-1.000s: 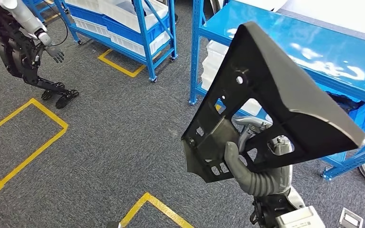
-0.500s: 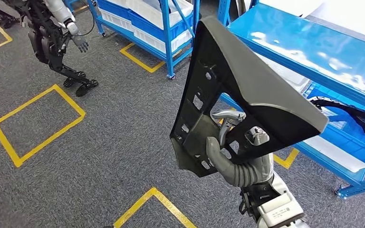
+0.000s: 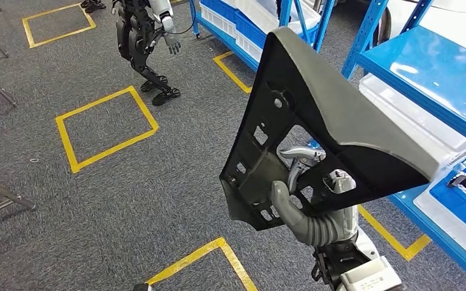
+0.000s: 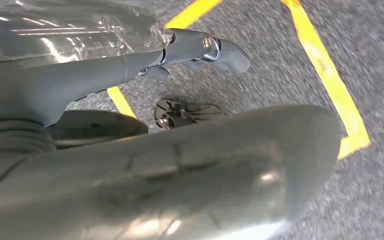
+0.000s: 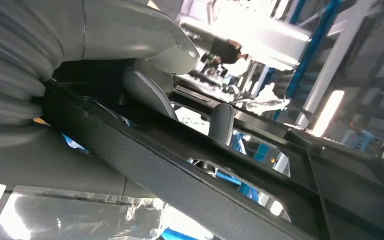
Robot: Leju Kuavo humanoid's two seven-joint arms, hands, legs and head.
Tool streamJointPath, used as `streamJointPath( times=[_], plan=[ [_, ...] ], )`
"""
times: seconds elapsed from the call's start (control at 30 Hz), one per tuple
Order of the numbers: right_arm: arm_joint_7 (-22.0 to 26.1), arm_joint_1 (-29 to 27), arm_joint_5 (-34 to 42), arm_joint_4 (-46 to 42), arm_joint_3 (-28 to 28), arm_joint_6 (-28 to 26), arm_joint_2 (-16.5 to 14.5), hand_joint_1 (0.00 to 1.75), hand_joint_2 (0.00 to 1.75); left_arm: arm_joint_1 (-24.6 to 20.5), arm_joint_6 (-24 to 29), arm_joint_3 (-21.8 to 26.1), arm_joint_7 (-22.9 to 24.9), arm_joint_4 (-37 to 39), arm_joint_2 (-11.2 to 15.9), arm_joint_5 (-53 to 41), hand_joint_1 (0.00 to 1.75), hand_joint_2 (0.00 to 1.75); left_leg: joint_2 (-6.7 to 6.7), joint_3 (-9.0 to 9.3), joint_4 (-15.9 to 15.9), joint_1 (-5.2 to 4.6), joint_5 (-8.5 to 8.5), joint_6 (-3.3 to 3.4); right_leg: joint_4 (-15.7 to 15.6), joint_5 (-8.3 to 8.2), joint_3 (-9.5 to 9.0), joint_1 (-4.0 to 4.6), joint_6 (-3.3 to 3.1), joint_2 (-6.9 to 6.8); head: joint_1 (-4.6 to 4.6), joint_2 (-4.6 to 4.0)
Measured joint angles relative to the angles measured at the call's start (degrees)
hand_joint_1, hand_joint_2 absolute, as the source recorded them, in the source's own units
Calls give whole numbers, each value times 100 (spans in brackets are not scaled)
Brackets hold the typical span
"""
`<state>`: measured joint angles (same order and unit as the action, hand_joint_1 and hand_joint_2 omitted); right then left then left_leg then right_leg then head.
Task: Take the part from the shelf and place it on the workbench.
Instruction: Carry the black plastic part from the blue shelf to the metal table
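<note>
Black plastic part (image 3: 315, 121) rides high in the right hand (image 3: 306, 209), fingers hooked through its cut-outs, blue shelf (image 3: 425, 66) just right. Left hand (image 4: 130, 165) carries nothing, its spread unclear. Risk: that big panel clips the shelf and twists loose.

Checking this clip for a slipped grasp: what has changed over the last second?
The whole view has swung as the robot turns: shelves, floor markings and the other robot shifted across the picture. The right hand still grips the dark part, held the same way.
</note>
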<state>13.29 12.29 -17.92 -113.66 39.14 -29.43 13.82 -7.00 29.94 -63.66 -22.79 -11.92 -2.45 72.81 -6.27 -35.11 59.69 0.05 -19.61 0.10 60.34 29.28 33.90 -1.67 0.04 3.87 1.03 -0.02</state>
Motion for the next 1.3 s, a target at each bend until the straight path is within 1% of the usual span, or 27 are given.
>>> streamJointPath(
  times=[0.03,0.07,0.1,0.17,0.23,0.3,0.33,0.37,0.4,0.47,0.5,0.53,0.6,0.67,0.73,0.77,0.8,0.83,0.87,0.9,0.97,1.03,1.1,1.13,1.2,1.23,1.3],
  plan=[
    [27,-2,19,3,5,-4,-7,175,175,4,13,3,-3,1,2,24,0,0,-56,-26,6,9,8,-35,-15,20,-8,9,-17,17,4,0],
    [54,-3,31,4,9,-10,-15,175,175,12,21,5,-7,3,7,42,0,0,-113,-42,0,22,19,-71,-29,11,-11,16,-46,-36,4,0],
    [74,-3,36,4,13,-19,-24,175,175,20,25,7,-15,5,17,57,0,0,-99,-49,17,28,10,-105,-49,0,-25,21,-82,-103,5,0],
    [119,-8,46,4,18,-47,-46,175,175,21,24,12,-38,9,39,87,0,0,138,-150,276,14,-152,-170,-98,-16,-61,20,-161,-246,-40,0],
    [187,-19,110,6,21,-60,-60,175,175,14,26,27,-67,11,58,140,0,0,454,-460,956,16,-507,-219,-112,-4,-81,43,-214,-404,-117,0],
    [267,-23,219,15,24,-22,-65,175,175,18,39,56,-96,12,70,211,0,0,558,-766,1580,43,-732,-246,-112,12,-89,65,-233,-567,-160,0],
    [296,-20,266,20,26,4,-69,175,175,24,50,74,-108,12,73,243,0,0,576,-785,1622,53,-693,-249,-111,21,-96,71,-234,-643,-175,0],
    [316,-13,300,25,27,29,-74,175,175,28,61,93,-115,12,77,269,0,0,599,-683,1424,57,-551,-243,-111,32,-109,73,-231,-714,-195,0],
    [327,-4,319,27,28,46,-81,175,175,30,73,112,-119,12,80,290,0,0,659,-480,1040,54,-351,-225,-111,46,-129,74,-222,-781,-219,0],
    [335,16,331,28,29,63,-91,175,175,24,95,134,-120,12,84,320,0,0,910,-103,272,4,-74,-163,-109,78,-165,90,-186,-897,-270,0],
    [338,22,332,28,31,66,-94,175,175,23,104,140,-119,12,85,332,0,0,992,-15,65,-26,-22,-132,-108,91,-176,100,-162,-948,-285,0],
    [339,26,333,28,33,68,-95,175,175,25,112,144,-119,13,86,337,0,0,1021,-8,-5,-54,-25,-105,-113,98,-183,106,-136,-996,-290,0],
    [341,33,334,28,37,71,-96,175,175,39,124,155,-118,15,91,339,0,0,884,-15,-58,-57,7,-49,-130,119,-210,99,-79,-1080,-289,0],
    [344,42,334,29,42,74,-97,175,175,45,129,174,-118,19,94,339,0,0,746,37,-153,-30,59,26,46,265,-167,79,-37,-883,-272,0],
    [349,41,334,32,49,78,-97,175,175,34,130,189,-119,20,94,339,0,0,612,73,-199,-19,87,75,664,591,116,66,-28,-538,-209,0],
    [351,37,335,33,54,78,-97,175,175,30,130,193,-119,21,94,339,0,0,542,73,-196,-22,87,85,1057,749,321,66,-27,-447,-177,0],
    [350,32,336,34,59,77,-96,175,175,30,130,200,-118,21,94,339,0,0,463,73,-188,-26,83,90,1352,821,490,67,-24,-411,-143,0],
    [350,29,337,35,64,77,-95,175,175,32,130,210,-117,21,94,339,0,0,381,75,-175,-28,77,91,1458,778,576,65,-21,-398,-113,0],
    [350,30,337,37,70,77,-93,175,175,34,129,221,-117,21,94,340,0,0,297,78,-157,-26,68,86,1338,623,554,60,-21,-386,-89,0],
    [350,31,337,37,76,77,-92,175,175,33,129,233,-116,21,94,343,0,0,214,82,-130,-21,52,74,1011,387,430,48,-19,-346,-62,0],
    [349,34,339,39,87,91,-93,175,175,28,136,256,-116,22,94,380,0,0,71,59,-53,-9,6,26,297,62,131,8,-16,-119,-15,0],
    [340,39,356,43,99,135,-93,175,175,30,152,279,-106,23,94,454,0,0,-39,2,-6,6,-12,-41,17,11,22,4,-31,24,-2,0],
    [329,60,379,47,107,189,-96,175,175,47,151,298,-63,23,95,523,0,0,-132,-31,-12,23,2,-112,-12,-4,17,24,-90,-75,-9,0],
    [321,72,381,48,109,205,-99,175,175,57,144,310,-24,24,95,547,0,0,-82,-42,25,18,-24,-145,-37,-13,-1,27,-128,-140,-24,0],
    [303,82,355,48,112,202,-105,175,175,56,152,337,82,25,95,568,0,0,207,-187,384,5,-241,-203,-87,-24,-39,29,-196,-296,-102,0],
    [292,71,339,48,112,192,-106,175,175,54,171,351,142,25,93,572,0,0,393,-341,724,6,-423,-227,-93,-15,-54,48,-220,-378,-149,0],
    [277,36,319,49,115,175,-105,175,175,52,221,375,244,25,92,575,0,0,550,-682,1426,32,-720,-258,-93,7,-67,82,-251,-545,-207,0]
  ],
)
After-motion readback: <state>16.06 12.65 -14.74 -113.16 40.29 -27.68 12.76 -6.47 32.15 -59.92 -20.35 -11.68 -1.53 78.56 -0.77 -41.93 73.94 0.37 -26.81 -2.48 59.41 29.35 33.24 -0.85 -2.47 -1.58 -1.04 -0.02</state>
